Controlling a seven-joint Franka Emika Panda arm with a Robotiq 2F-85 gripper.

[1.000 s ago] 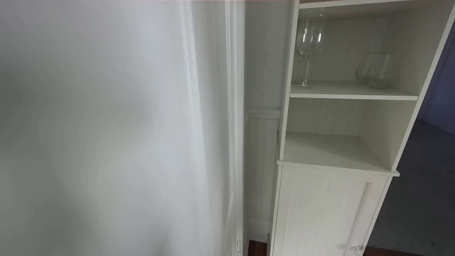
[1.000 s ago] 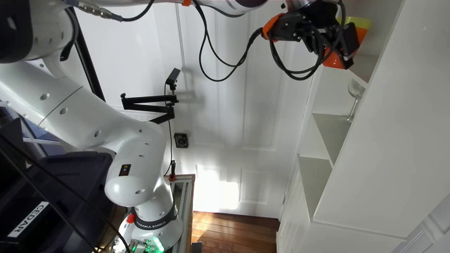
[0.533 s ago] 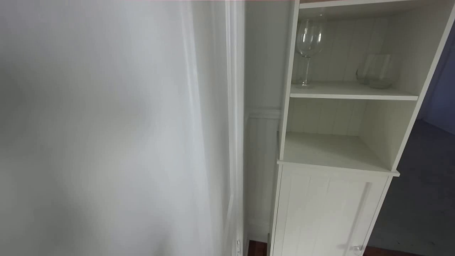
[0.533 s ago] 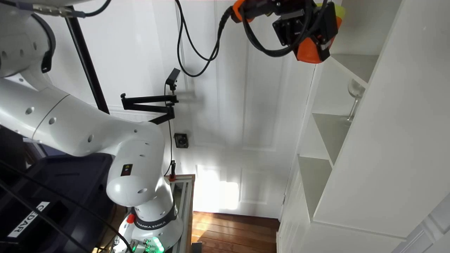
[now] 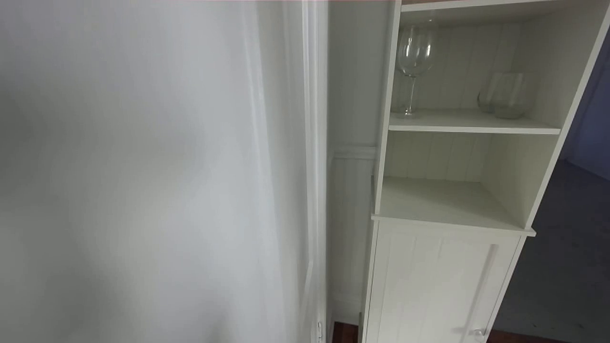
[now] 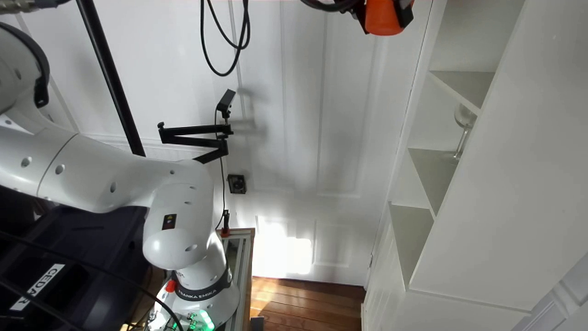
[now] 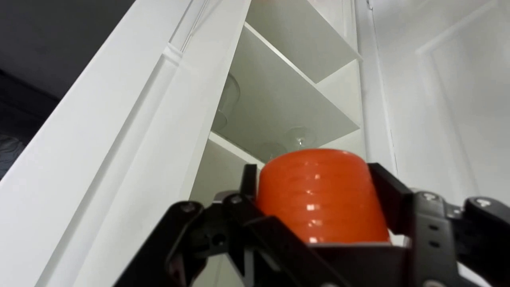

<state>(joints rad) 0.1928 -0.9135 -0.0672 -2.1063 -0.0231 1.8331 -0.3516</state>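
Observation:
An orange ribbed cup (image 7: pixel 318 199) is between the fingers of my gripper (image 7: pixel 313 174) in the wrist view, with black finger pads pressed against both its sides. Its narrower end points up in that view. In an exterior view the cup (image 6: pixel 384 20) and the fingertips of my gripper (image 6: pixel 385 14) show at the top edge, in front of the white door and left of the cabinet. The rest of the gripper and the cup's upper part are cut off there. The white cabinet (image 7: pixel 131 119) stands beyond the cup, apart from it.
The white cabinet has open shelves (image 5: pixel 474 129) in both exterior views. A stemmed wine glass (image 5: pixel 415 52) and two stemless glasses (image 5: pixel 510 95) stand on one shelf. A panelled door (image 6: pixel 294 138), a black bracket arm (image 6: pixel 193 135) and a dark bin (image 6: pixel 92 239) are around the robot.
My gripper and the orange cup have moved left and up, away from the cabinet's upper shelf and partly out of an exterior view. A yellow-green part above the orange has gone out of view.

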